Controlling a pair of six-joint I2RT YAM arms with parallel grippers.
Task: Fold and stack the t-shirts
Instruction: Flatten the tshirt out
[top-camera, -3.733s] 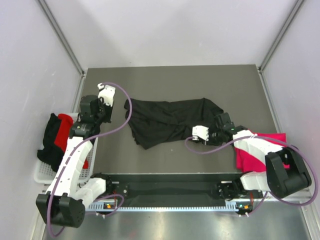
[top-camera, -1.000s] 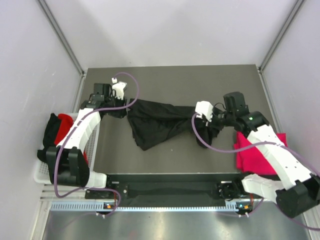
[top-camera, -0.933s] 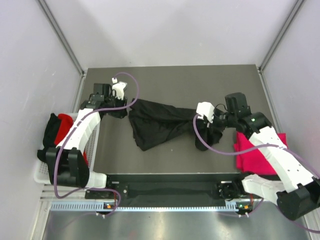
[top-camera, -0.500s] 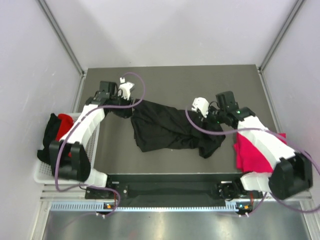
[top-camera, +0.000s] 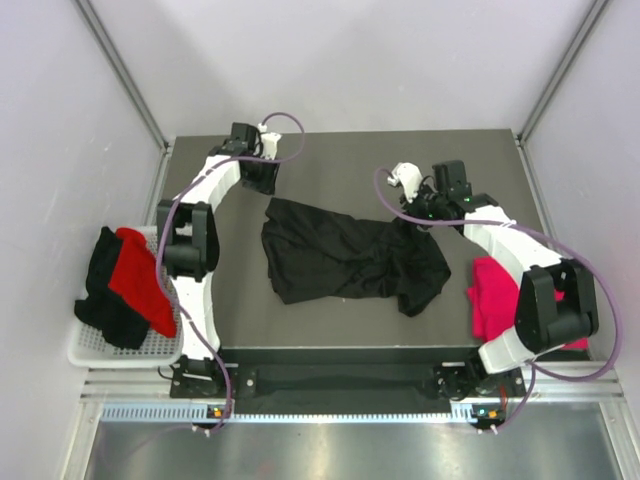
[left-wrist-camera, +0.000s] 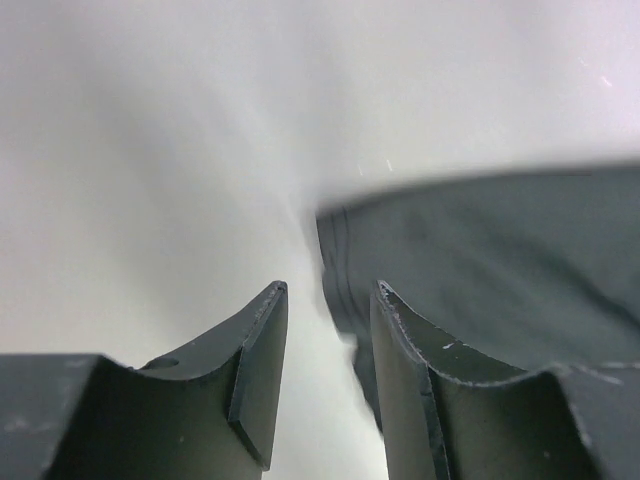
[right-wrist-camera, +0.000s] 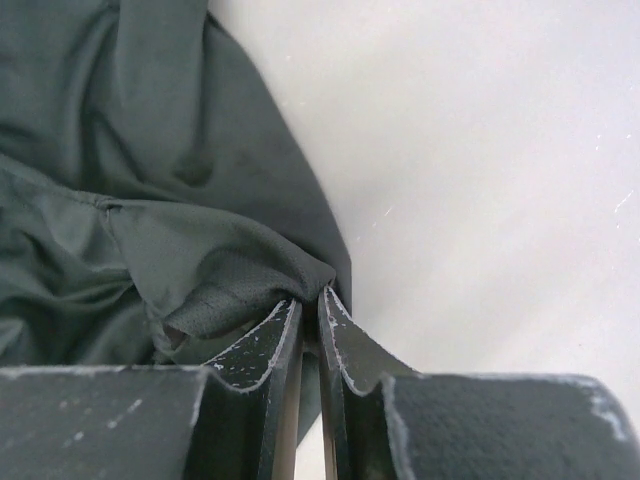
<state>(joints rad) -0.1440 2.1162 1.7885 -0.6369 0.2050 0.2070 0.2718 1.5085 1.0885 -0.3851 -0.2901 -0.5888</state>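
Note:
A black t-shirt (top-camera: 340, 255) lies crumpled and spread across the middle of the table. My right gripper (top-camera: 408, 218) is shut on a fold at its far right corner; in the right wrist view the jaws (right-wrist-camera: 310, 295) pinch bunched black cloth (right-wrist-camera: 150, 200). My left gripper (top-camera: 262, 178) hovers open just beyond the shirt's far left corner, holding nothing. In the left wrist view its fingers (left-wrist-camera: 330, 290) stand apart, with the shirt's edge (left-wrist-camera: 480, 250) blurred ahead to the right. A pink t-shirt (top-camera: 490, 300) lies at the table's right edge.
A white wire basket (top-camera: 90, 345) sits off the table's left side, holding black cloth (top-camera: 100, 265) and red cloth (top-camera: 140, 285). The grey table (top-camera: 340, 160) is bare along its far edge. Pale walls close in on three sides.
The left gripper has moved off the shirt's left corner toward the far edge. The right gripper has carried its pinched corner farther back. The shirt now lies narrower, its right corner raised.

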